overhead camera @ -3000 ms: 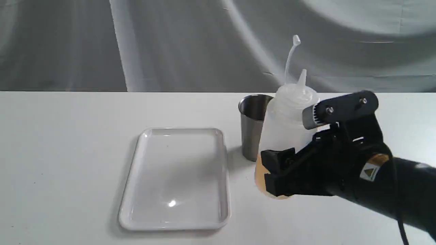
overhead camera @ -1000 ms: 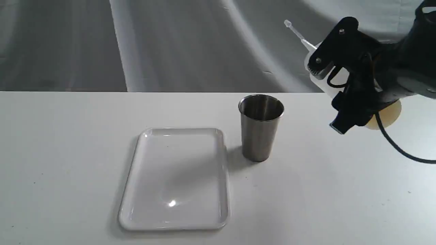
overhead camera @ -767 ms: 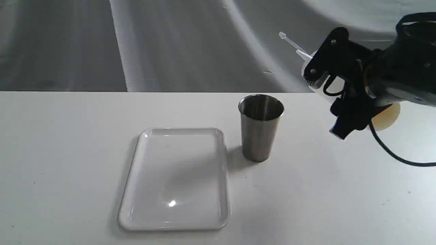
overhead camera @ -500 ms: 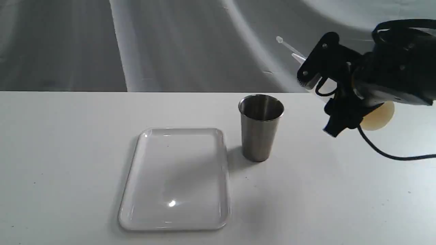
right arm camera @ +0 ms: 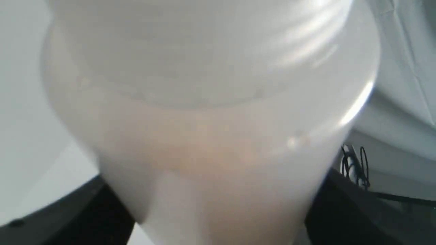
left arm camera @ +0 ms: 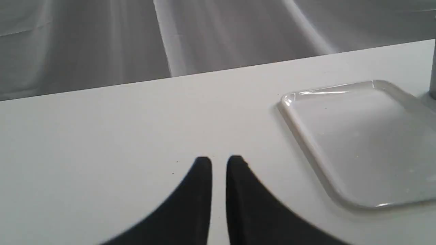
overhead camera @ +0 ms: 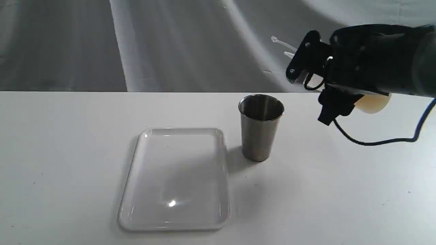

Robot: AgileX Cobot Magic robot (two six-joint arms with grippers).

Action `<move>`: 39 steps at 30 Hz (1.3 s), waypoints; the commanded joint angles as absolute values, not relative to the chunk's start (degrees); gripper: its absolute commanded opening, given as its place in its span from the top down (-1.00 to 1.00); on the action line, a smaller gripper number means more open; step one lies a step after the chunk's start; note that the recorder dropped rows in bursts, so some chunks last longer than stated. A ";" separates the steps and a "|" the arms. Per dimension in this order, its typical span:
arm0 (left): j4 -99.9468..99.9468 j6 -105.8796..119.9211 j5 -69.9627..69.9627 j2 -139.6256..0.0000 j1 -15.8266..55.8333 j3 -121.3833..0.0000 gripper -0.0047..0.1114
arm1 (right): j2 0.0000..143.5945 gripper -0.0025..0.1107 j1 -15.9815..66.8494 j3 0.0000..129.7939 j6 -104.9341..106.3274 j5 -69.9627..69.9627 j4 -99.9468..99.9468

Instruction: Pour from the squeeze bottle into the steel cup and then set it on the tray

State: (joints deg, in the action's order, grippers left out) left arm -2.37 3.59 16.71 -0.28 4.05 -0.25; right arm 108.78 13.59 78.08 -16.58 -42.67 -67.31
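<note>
My right fingers (overhead camera: pixel 303 59) are closed around the body of the bottle (overhead camera: pixel 373 103) and hold it in the air, well above the tabletop (overhead camera: pixel 68 153). The bottle lies almost flat. In the exterior view its long axis runs from the base at 4 o'clock to the nozzle (overhead camera: pixel 289 53) at 10 o'clock, so the tip points a little upward. The cup (overhead camera: pixel 261 132) stands upright, and its mouth is at about 7 o'clock from the nozzle, lower and apart from it. I judge that I must bring the tip over the mouth and turn it downward before the liquid can go in. The tray (overhead camera: pixel 177 160) lies just beside the cup, at its 8 o'clock. My left fingers (left arm camera: pixel 201 190) are almost together, with only a thin slit, and hold nothing. They hang over the tabletop on the far side of the tray, so the right arm is the nearer one.
</note>
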 commanded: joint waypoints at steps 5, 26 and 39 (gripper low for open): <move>-2.54 3.49 16.34 0.00 4.23 0.00 0.78 | 111.98 0.06 16.31 81.12 -17.02 -44.51 -70.64; -2.54 3.49 16.34 0.00 4.23 0.00 0.78 | 112.38 0.06 18.84 81.12 -17.13 -49.49 -72.85; -2.54 3.49 16.34 0.00 4.23 0.00 0.78 | 112.38 0.06 19.96 81.12 -17.24 -54.69 -73.23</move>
